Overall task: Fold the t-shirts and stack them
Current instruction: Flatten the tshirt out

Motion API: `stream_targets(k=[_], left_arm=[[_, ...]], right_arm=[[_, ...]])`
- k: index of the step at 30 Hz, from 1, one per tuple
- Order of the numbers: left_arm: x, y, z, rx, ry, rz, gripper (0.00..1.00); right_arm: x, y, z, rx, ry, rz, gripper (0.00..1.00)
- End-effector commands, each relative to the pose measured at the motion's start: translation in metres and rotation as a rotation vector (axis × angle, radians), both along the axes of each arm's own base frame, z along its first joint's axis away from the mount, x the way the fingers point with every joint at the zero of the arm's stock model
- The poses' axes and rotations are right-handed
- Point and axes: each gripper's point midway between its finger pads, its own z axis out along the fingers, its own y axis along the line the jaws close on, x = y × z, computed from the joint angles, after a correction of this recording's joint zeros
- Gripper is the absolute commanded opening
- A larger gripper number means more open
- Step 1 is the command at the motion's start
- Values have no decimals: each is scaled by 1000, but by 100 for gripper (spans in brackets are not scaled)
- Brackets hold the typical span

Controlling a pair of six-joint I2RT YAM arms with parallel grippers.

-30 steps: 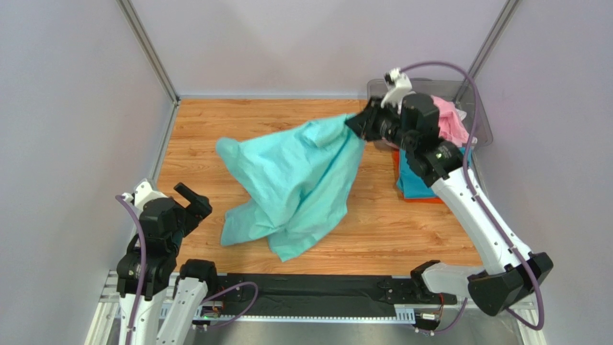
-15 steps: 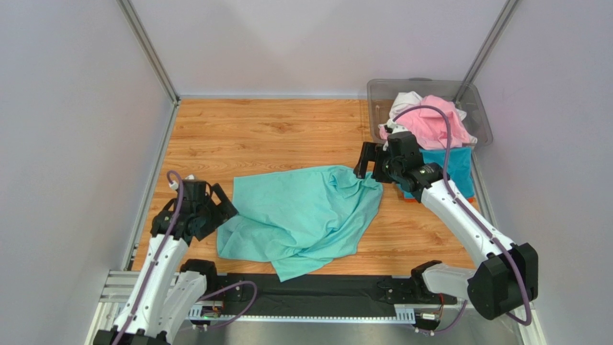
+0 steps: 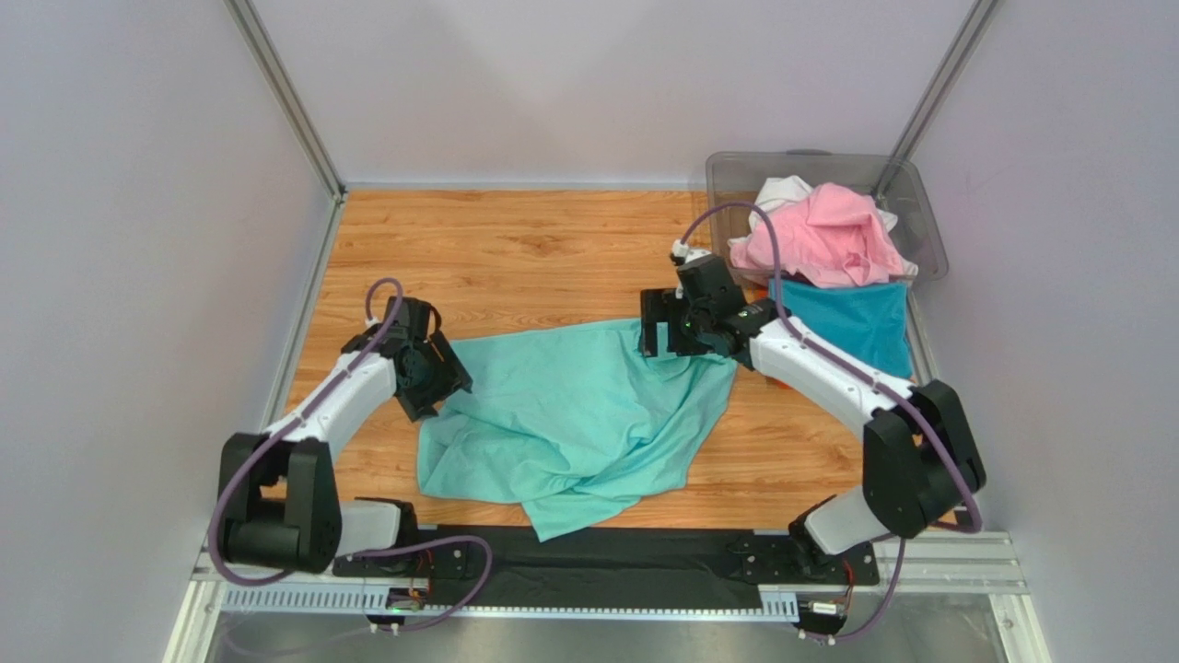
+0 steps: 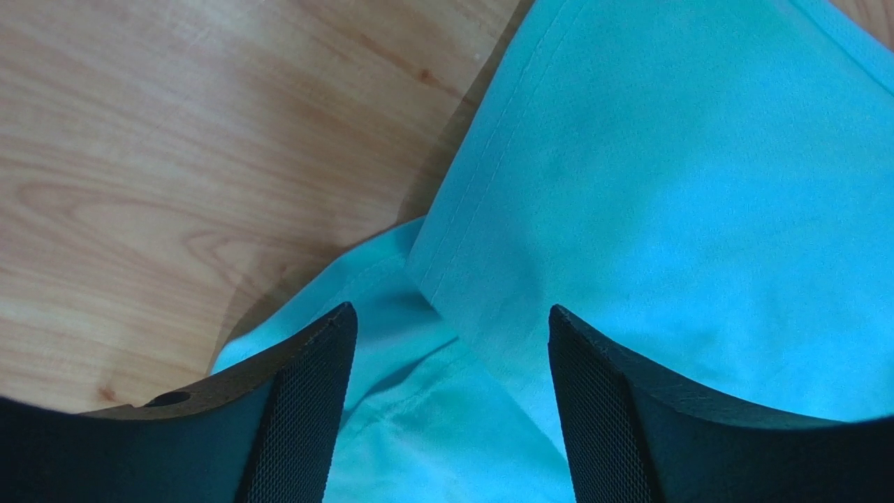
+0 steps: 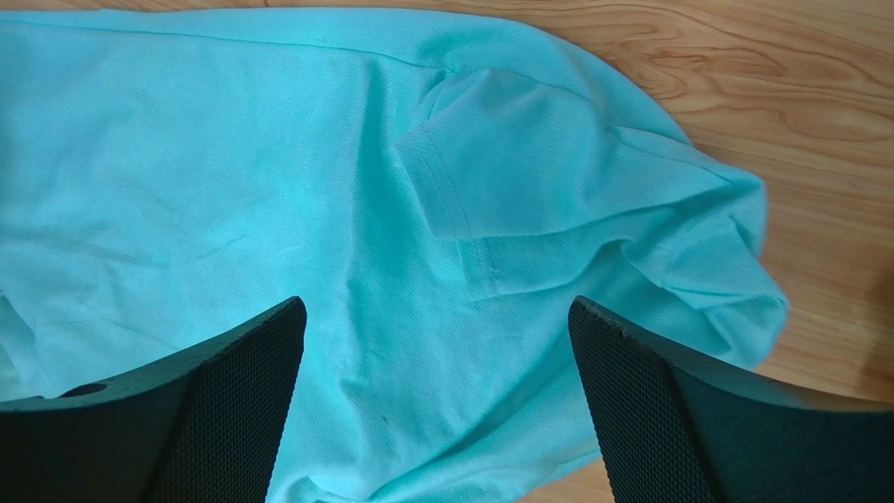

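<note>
A mint green t-shirt lies crumpled on the wooden table. My left gripper hangs low over its left edge, jaws apart. In the left wrist view that gripper straddles a folded hem of the mint green t-shirt without pinching it. My right gripper is open above the shirt's upper right corner. In the right wrist view it looks down on a sleeve. A folded teal blue t-shirt lies at the right. Pink and white t-shirts are heaped in the bin.
The clear grey plastic bin stands in the back right corner. Grey walls and metal posts close in the table on three sides. Bare wood shows behind the mint shirt. The black base rail runs along the near edge.
My right gripper let go of the raised mint shirt, which dropped flat onto the table. Both arms then came down over it, the left to its left edge, the right to its upper right corner.
</note>
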Motion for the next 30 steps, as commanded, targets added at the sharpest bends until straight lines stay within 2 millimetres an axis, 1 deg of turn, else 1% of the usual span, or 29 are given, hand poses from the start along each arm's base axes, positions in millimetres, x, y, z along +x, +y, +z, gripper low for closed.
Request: stream_targets(k=[1,2,4,5,9,10,11,12,13,14,15,16,17,18,19,20,21,22,24,26,27,29,30], left_arm=[[35,-3,6,-12,-71,-7,74],[42,-5,2,-14,-66,-12,72],[49,-4,0,-7,-56,-13,71],[58,0,3,16,-64,-2,71],[78,4,13,30,-101,11,73],[90,6,19,42,-120,22,77],[90,9,19,51,-121,28,77],[91,11,14,63,-103,30,80],[98,12,17,71,-108,33,81],[101,16,17,83,-95,32,81],[102,18,14,89,-69,34,81],[107,20,10,96,-40,34,81],[110,20,7,94,-26,32,81],[112,20,-1,97,-4,28,80],[120,20,1,100,-13,32,79],[123,22,-1,108,-9,35,78],[126,23,-7,111,7,36,74],[133,22,-6,112,-1,36,72],[138,20,-10,99,21,19,66],[137,15,-16,77,36,11,61],[137,14,-20,72,47,8,51],[133,11,-23,54,57,-1,43],[129,10,-27,51,63,-4,41]], right_arm=[[22,22,2,-28,-55,27,95],[23,25,0,-38,-54,29,95],[27,26,-4,-58,-55,24,95],[29,29,-6,-62,-52,22,95],[37,32,-8,-69,-53,18,95],[41,34,-11,-86,-52,28,94],[41,34,-11,-91,-54,34,94],[43,31,-16,-115,-48,22,94],[46,29,-16,-125,-51,16,94],[48,30,-15,-134,-57,20,94],[50,29,-18,-145,-53,17,93],[51,29,-20,-148,-50,17,93],[53,31,-18,-148,-53,20,92],[53,32,-22,-152,-44,23,91],[54,33,-23,-151,-42,25,90],[54,34,-25,-151,-37,29,90],[54,34,-27,-152,-33,29,89],[54,35,-29,-155,-29,31,89],[53,33,-32,-165,-26,30,88],[53,30,-35,-179,-23,22,88],[53,29,-36,-184,-21,16,87],[52,27,-37,-189,-19,12,86],[53,27,-37,-187,-19,11,85]])
